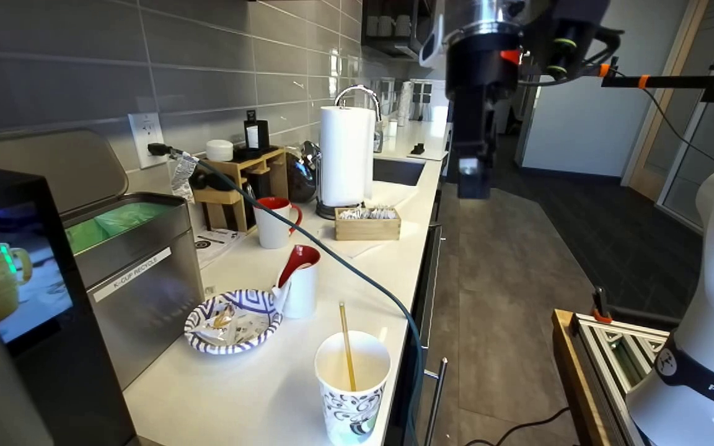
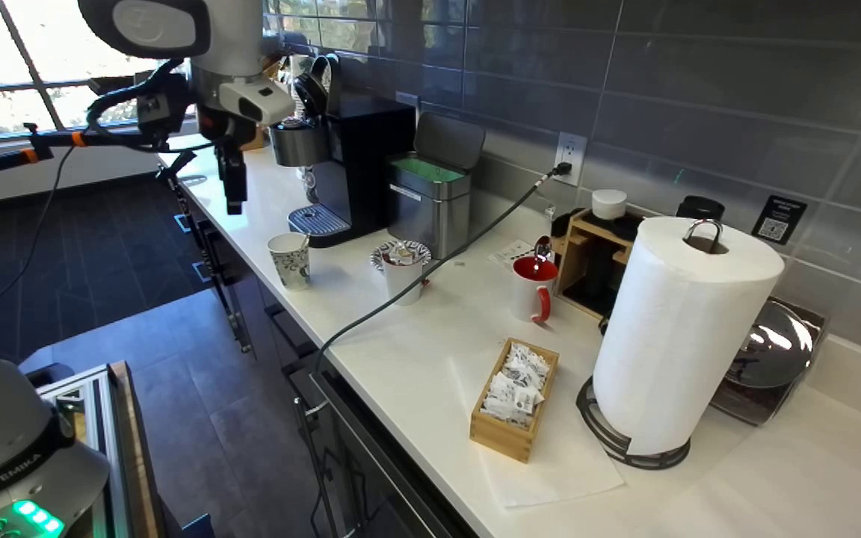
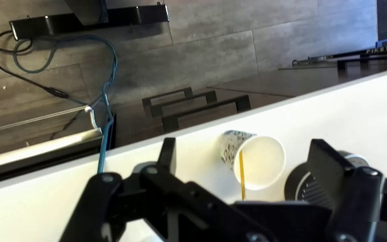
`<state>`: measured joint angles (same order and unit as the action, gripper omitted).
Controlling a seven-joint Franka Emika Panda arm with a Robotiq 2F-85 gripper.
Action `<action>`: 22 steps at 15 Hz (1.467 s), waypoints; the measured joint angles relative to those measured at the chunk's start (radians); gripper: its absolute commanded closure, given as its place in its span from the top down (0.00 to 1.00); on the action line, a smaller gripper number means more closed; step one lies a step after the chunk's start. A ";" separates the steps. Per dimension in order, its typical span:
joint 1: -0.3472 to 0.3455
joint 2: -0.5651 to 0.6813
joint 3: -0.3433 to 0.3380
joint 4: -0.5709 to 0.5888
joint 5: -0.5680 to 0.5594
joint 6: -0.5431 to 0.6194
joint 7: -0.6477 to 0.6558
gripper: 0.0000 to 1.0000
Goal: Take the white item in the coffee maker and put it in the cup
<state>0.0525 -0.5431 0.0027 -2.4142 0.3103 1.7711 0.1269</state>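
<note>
While the gripper (image 3: 244, 149) hangs higher than the cup (image 1: 357, 406) and well apart from it, its jaws are spread wide, gripping nothing. In the wrist view the fingers (image 3: 168, 153) show at 9 and 3 o'clock of the cup. The cup is upright on the counter (image 1: 239, 390), near the front edge, tan stick (image 1: 348, 347) leaning inside it. In an exterior view the coffee maker (image 2: 372, 164) is at 1 o'clock of the cup, drip tray (image 2: 318, 220) same hour. Which piece is the white item, can't tell. In an exterior view, clocked off the cup: steel bin (image 1: 146, 310) and patterned bowl (image 1: 255, 301) with wrappers (image 1: 224, 325) both at 10; white mug (image 1: 301, 297) with red inside at 11, just beside the bowl; packet box (image 1: 366, 231) at 12, paper towel roll (image 1: 346, 155) past it, also 12; gripper at 1.
</note>
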 measured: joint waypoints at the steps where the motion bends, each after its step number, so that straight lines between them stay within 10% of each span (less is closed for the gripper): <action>1: -0.006 0.043 0.000 0.064 0.000 -0.001 0.008 1.00; 11: 0.028 0.475 0.131 0.630 -0.142 -0.047 0.149 1.00; 22: 0.083 0.549 0.173 0.772 -0.254 -0.048 0.165 1.00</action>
<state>0.1360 0.0055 0.1761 -1.6426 0.0559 1.7227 0.2920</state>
